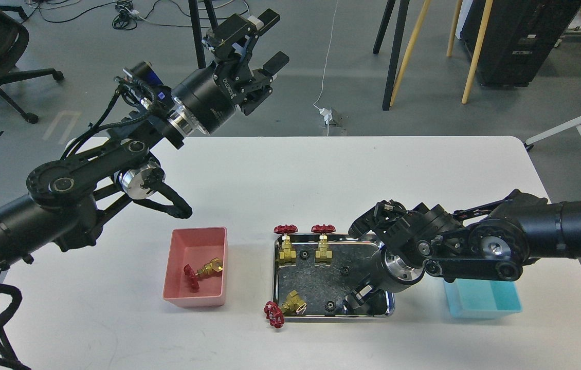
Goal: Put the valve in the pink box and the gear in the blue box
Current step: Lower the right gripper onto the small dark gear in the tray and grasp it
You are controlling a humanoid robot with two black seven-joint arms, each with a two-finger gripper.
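Observation:
The pink box (173, 267) holds one valve (204, 269) lying on its side. Two valves (286, 247) (323, 246) lie flat at the far edge of the steel tray (276, 280). A third valve (288, 306) lies at the tray's front left corner, with its red wheel over the rim. Three gears (305, 253) (344, 270) (329, 307) lie in the tray. My right gripper (354, 301) is down in the tray's front right corner, dark, with its fingers hard to tell apart. The blue box (482, 304) is partly under my right arm. My left gripper (268, 38) is open and empty, high beyond the table's far edge.
The white table ends just past the blue box on the right. My right forearm (475, 252) lies low across the table between the tray and the blue box. Chairs, stand legs and cables are on the floor beyond the table.

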